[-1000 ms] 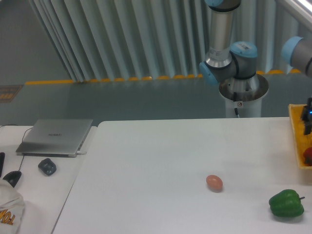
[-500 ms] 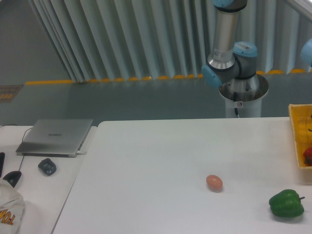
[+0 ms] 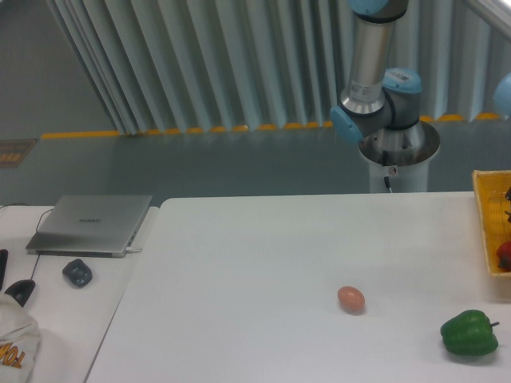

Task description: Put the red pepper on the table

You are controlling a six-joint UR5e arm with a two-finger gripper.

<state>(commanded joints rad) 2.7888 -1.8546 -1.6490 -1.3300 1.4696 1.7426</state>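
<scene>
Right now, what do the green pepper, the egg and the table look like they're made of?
Green pepper: glossy, even green, possibly plastic, though real produce can't be ruled out. Egg: dull brownish-pink shell look; real or replica unclear. Table: smooth matte white, likely laminate, with no grain or glare.

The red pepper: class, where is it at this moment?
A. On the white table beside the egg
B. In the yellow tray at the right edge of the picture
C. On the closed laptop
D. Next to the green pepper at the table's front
B: only a small patch of the red pepper shows at the frame's right edge, inside the yellow tray, not out on the table.
</scene>
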